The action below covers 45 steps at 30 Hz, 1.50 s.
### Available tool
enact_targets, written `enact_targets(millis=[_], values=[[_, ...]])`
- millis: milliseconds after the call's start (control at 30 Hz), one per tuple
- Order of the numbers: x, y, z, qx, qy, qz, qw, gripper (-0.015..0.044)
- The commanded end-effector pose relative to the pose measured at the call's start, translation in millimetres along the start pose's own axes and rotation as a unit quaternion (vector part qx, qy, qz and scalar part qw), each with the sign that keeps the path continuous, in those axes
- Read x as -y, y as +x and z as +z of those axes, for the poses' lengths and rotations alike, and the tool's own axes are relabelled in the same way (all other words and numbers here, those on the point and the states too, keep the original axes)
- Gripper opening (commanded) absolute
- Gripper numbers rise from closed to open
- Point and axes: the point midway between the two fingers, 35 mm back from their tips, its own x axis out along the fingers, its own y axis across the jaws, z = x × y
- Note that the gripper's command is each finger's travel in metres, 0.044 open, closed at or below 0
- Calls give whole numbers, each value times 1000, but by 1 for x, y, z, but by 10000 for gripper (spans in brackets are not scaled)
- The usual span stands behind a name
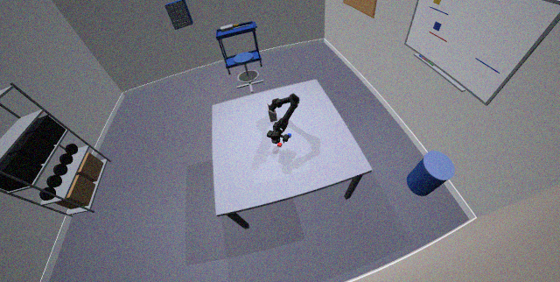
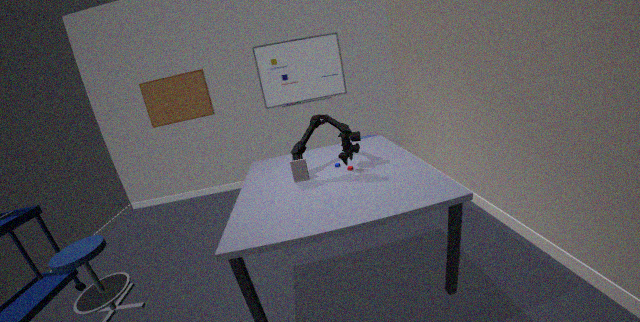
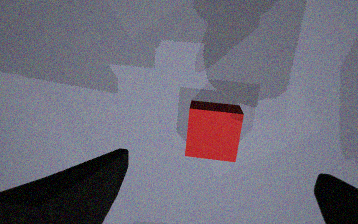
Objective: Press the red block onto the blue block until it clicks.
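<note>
Lining up on the red block (image 1: pixel 279 144) (image 2: pixel 350 168) (image 3: pixel 213 135)
Jaws (image 1: pixel 280 140) (image 2: pixel 351 160) spread and empty; best centre them squarely before lowering.

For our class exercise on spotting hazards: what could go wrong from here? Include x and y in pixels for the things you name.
The open tool (image 1: pixel 282 140) (image 2: pixel 351 161) (image 3: pixel 218 169) might close off-centre, since the red block (image 1: pixel 279 144) (image 2: pixel 350 168) (image 3: pixel 214 135) looks slightly turned between its fingers. It could also nudge the blue block (image 1: pixel 290 135) (image 2: pixel 337 165), which sits close by.

Arm arched, wrist pitched down, 2 fingers wide open.
</note>
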Motion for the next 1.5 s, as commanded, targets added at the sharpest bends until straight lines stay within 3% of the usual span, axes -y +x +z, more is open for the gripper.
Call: enact_targets(millis=[0,833,1233,1467], values=[[-1,11,1,-1,2,2,1000,440],[-2,47,2,-1,2,3,1000,440],[-2,47,2,-1,2,3,1000,125],[-2,47,2,-1,2,3,1000,78]])
